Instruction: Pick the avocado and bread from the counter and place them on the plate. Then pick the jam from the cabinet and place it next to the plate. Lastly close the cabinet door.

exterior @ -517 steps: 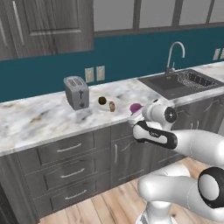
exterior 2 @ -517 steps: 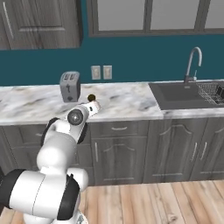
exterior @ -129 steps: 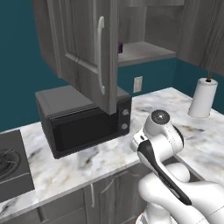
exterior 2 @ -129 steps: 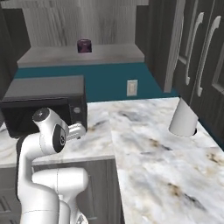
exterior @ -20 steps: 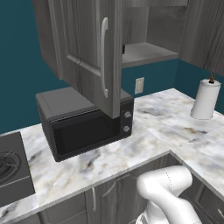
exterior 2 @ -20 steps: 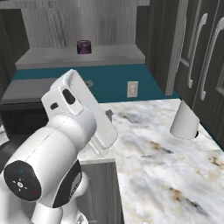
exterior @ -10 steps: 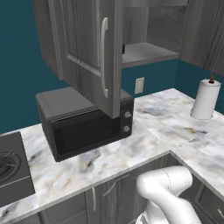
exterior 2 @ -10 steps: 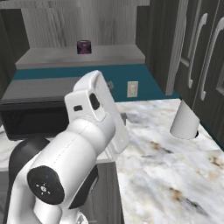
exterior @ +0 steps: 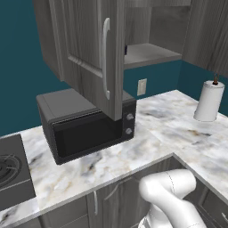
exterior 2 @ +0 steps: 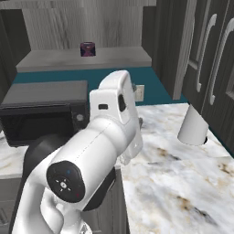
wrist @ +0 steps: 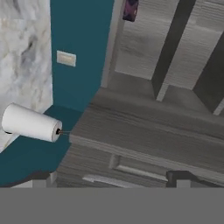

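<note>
The cabinet door [exterior: 84, 49] stands wide open, its pale bar handle [exterior: 106, 58] facing me. Inside the cabinet [exterior: 149, 53], a small dark purple jam jar [exterior 2: 87, 49] sits on the grey shelf [exterior 2: 55, 58]. In the hand view, which is rolled sideways, the jam [wrist: 130, 9] is far off at the top edge. My gripper [wrist: 111, 179] is open with nothing between its fingertips [wrist: 43, 178], looking at the cabinet from about the height of its shelf. The marble counter [exterior: 169, 116] runs under the cabinet. The avocado, the bread and the plate are out of view.
A black microwave [exterior: 84, 124] stands on the counter below the open door. A paper towel roll [exterior: 208, 101] stands at the right, against the wall. A wall outlet [exterior 2: 139, 93] is behind my arm [exterior 2: 109, 137]. A dark stove top [exterior: 9, 173] lies at the far left.
My arm has swung up and to the right in the right base view, its big white link now standing in front of the microwave. The cabinet, door and jam have not moved.
</note>
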Available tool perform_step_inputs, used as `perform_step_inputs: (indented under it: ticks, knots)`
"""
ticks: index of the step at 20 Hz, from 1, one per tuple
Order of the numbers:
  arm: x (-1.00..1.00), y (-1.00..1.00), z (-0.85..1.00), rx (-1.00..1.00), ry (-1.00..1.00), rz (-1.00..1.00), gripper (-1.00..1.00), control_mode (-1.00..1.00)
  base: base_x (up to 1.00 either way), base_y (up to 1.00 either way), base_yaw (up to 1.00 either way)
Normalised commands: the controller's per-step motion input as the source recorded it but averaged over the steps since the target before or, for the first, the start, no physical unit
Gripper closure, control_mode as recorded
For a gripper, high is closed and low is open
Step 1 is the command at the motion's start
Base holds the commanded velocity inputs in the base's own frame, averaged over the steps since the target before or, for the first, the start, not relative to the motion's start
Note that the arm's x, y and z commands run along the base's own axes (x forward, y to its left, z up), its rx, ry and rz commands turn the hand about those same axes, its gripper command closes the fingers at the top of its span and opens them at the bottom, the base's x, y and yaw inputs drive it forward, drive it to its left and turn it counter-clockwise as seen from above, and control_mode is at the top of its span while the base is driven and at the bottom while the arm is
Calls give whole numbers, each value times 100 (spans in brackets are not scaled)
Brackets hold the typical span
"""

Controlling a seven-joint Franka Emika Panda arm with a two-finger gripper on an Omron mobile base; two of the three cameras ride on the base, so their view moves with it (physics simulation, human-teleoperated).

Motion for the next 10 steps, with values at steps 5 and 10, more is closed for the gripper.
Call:
perform_step_inputs:
  ticks: [5,10]
  knots:
    - [29,-25,0,15,0,0,-100,-100,0,0,0]
    - [29,-15,-7,8,0,0,-100,-100,0,0,0]
